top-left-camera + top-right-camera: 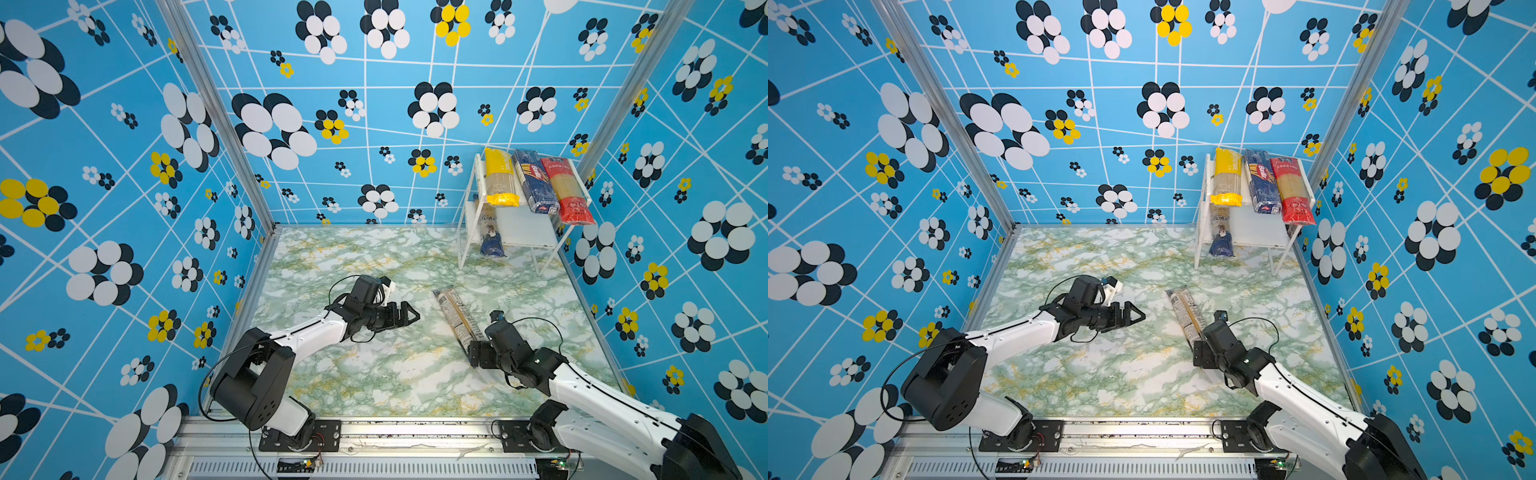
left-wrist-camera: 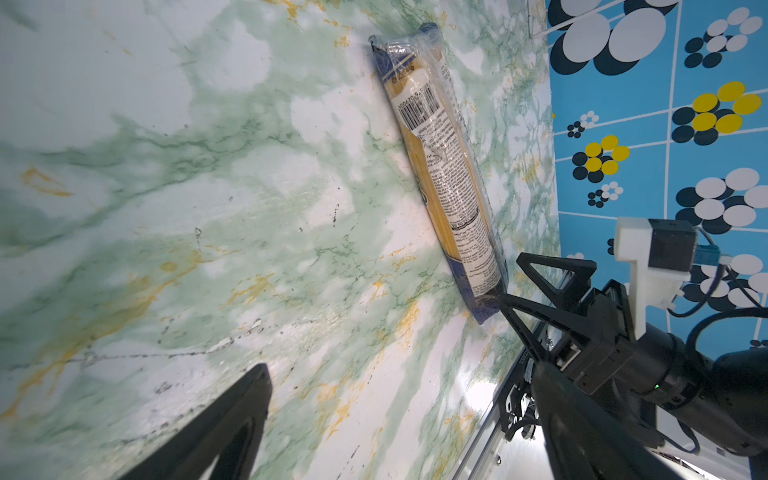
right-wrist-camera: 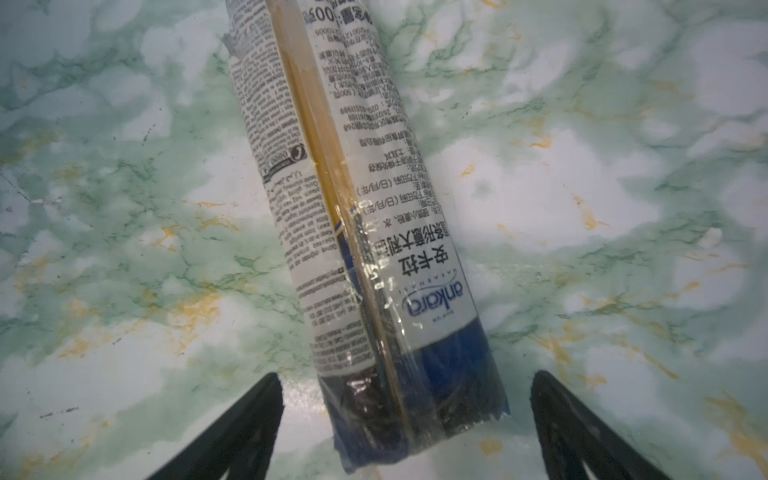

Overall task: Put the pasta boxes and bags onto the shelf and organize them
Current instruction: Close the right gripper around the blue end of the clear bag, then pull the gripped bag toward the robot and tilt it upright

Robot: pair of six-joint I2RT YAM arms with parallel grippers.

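Observation:
A slim clear spaghetti pack point(image 1: 455, 318) point(image 1: 1185, 313) with dark-blue ends lies flat on the marble table, also seen in the left wrist view point(image 2: 444, 166). My right gripper point(image 1: 473, 353) point(image 3: 405, 376) is open, its fingers on either side of the pack's point(image 3: 361, 232) near end without touching it. My left gripper point(image 1: 409, 316) point(image 1: 1136, 318) point(image 2: 395, 395) hangs open and empty left of the pack. At the back right, the white shelf point(image 1: 525, 230) point(image 1: 1254, 230) carries a yellow pack point(image 1: 500, 178), a dark blue Barilla box point(image 1: 534, 183) and a red pack point(image 1: 567, 191) on top. Another clear pack point(image 1: 490, 235) lies on the lower board.
Blue flowered walls point(image 1: 332, 124) close in the table on three sides, with the shelf against the right wall. An aluminium rail point(image 1: 374, 428) with both arm bases runs along the front edge. The right half of the lower board is bare.

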